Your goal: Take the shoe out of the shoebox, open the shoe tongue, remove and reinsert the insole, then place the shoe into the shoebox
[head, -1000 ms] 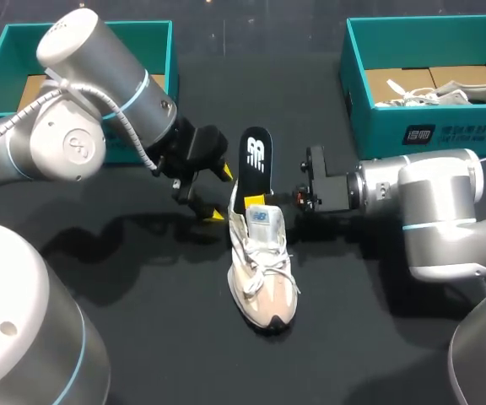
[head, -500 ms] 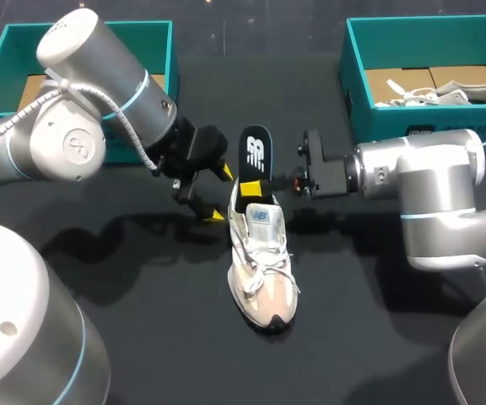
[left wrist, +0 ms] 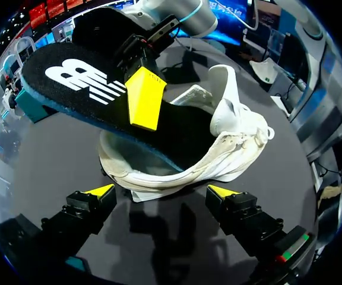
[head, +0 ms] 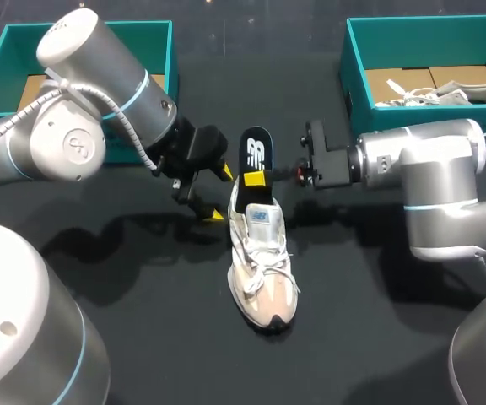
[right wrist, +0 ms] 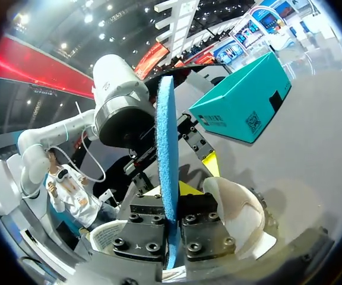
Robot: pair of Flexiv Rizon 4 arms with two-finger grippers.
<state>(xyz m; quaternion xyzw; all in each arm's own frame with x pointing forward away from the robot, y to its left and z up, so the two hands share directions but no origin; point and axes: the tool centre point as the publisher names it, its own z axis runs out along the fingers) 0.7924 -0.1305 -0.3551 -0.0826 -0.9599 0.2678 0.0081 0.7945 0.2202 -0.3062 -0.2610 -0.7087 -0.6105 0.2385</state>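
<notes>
White-and-beige mesh lace-up sneaker (head: 262,270) is lying sole-down near ctr of the black table top (head: 142,321), toe pointing to 6 o'clock, heel to 12.

Black foam insole w/ white logo and blue underside (head: 256,152) is sticking out of the heel opening. Its front end is sitting down inside the shoe and its logo end is rising past the heel toward 12 o'clock.

Right gripper (head: 258,178) is reaching in from approx. 2 o'clock of the shoe and pinching the insole. Fingers are standing narrow, one yellow tip pressing on the black top face. In the right wrist view the insole's blue edge is running straight btwn the two finger blocks of the gripper (right wrist: 170,228).

Left gripper (head: 221,194) is hanging at approx. 10 o'clock of the shoe, just beside the heel. Fingers are spread wide, gripping nothing. In the left wrist view the heel is sitting just ahead of its gap (left wrist: 159,191).

Farther back, a teal cardboard shoebox (head: 91,27) is sitting at 10 o'clock behind the left arm. A second teal shoebox (head: 420,126) at 2 o'clock is holding another pale sneaker (head: 445,91).
</notes>
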